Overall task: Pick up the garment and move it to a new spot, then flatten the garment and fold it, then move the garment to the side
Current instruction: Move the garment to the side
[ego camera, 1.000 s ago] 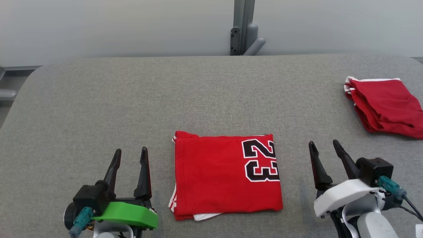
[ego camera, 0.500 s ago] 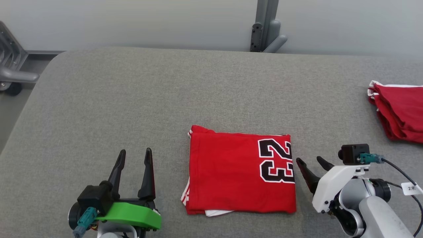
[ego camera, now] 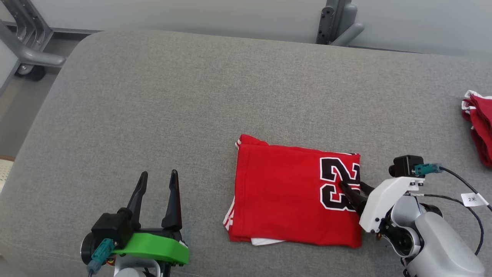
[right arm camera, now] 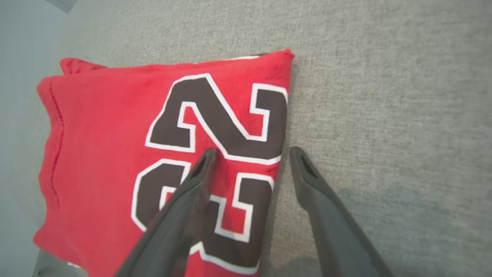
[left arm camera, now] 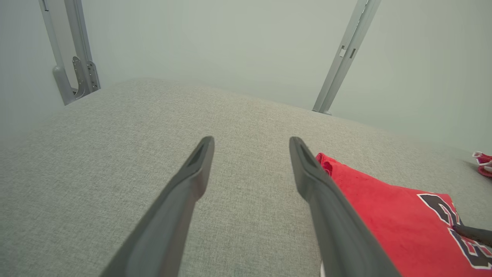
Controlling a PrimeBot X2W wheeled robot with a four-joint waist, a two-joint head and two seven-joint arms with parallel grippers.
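A: Lying where is the garment point(ego camera: 292, 200)?
B: It is lying folded on the grey table point(ego camera: 153, 96). The right gripper point(ego camera: 352, 185) is down at its numbered edge, jaws spread wide, holding nothing. The left gripper point(ego camera: 159, 173) is hovering well apart, spread wide, empty.

"23" on red garment point(ego camera: 284, 192), "2" on white cable tag point(ego camera: 473, 199)
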